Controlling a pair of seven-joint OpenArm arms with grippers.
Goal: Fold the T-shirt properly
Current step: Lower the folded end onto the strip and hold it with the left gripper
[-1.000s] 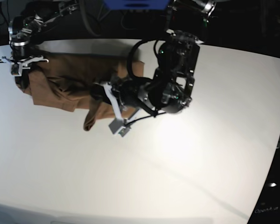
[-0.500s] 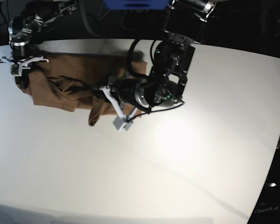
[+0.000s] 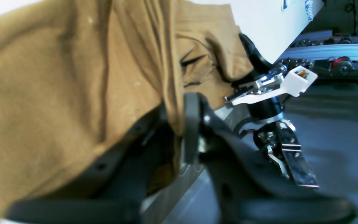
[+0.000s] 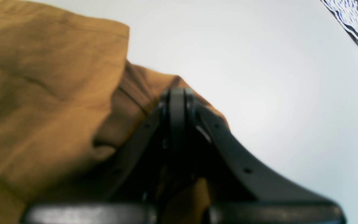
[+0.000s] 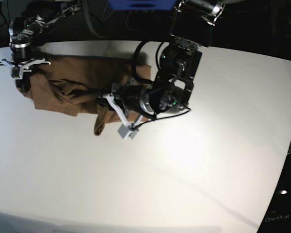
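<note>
I see a white table [image 5: 194,165]. The brown T-shirt [image 5: 75,80] lies on it, crumpled, near the far edge.

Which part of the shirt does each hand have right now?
Right hand is shut on a corner of the shirt. Left hand pinches a hanging fold at the other end.

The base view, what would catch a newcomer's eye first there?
First the brown T-shirt, bunched and rumpled at the far left of the white table, stark against the pale top. Then the bulky black left arm reaching over its near edge, where the left gripper has a fold of cloth between its jaws. At the shirt's far left corner the right gripper is shut on the fabric.
</note>
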